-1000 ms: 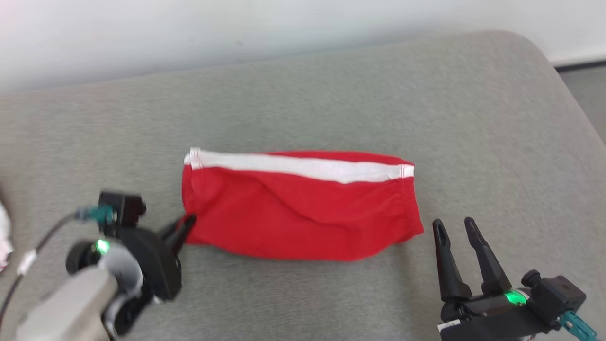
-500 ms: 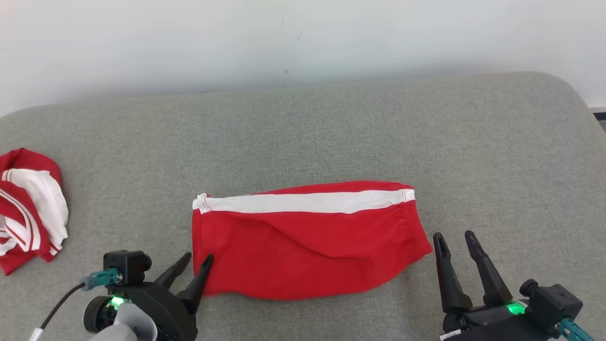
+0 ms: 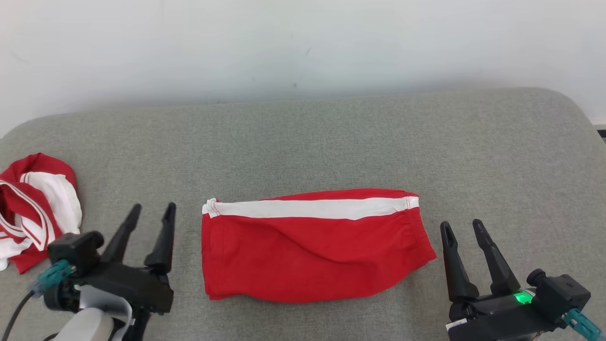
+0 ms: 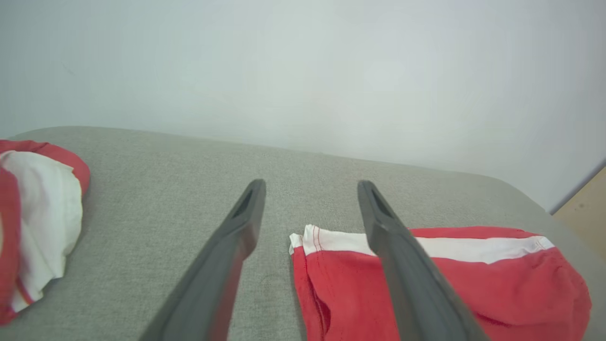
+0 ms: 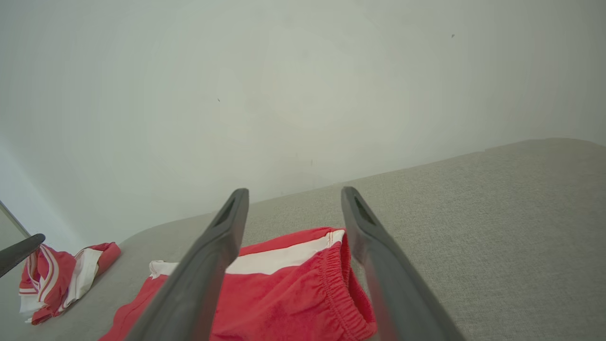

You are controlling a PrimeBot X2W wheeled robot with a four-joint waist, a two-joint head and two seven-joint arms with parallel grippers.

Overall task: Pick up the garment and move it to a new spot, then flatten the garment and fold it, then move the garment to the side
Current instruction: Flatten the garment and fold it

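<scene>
The garment point(image 3: 312, 246) is a pair of red shorts with a white side stripe, folded flat in the middle of the grey cushion point(image 3: 331, 137). It also lies in the left wrist view point(image 4: 445, 279) and the right wrist view point(image 5: 284, 289). My left gripper point(image 3: 152, 209) is open just left of the garment's left edge, apart from it. At the lower right my right gripper point(image 3: 462, 228) stands open beside the elastic waistband, holding nothing. Both pairs of fingers point(image 4: 227, 255) point(image 5: 208, 255) are spread wide.
A second red-and-white garment point(image 3: 33, 208) lies crumpled at the cushion's left edge, also seen in the wrist views point(image 4: 33, 222) point(image 5: 61, 279). A pale wall point(image 3: 303, 42) runs behind the cushion. Bare grey fabric stretches behind and to the right of the shorts.
The head camera has tilted and shifted, bringing more of the wall and the crumpled garment into view. My left gripper has drawn back from the shorts' lower left corner and turned its fingers upward.
</scene>
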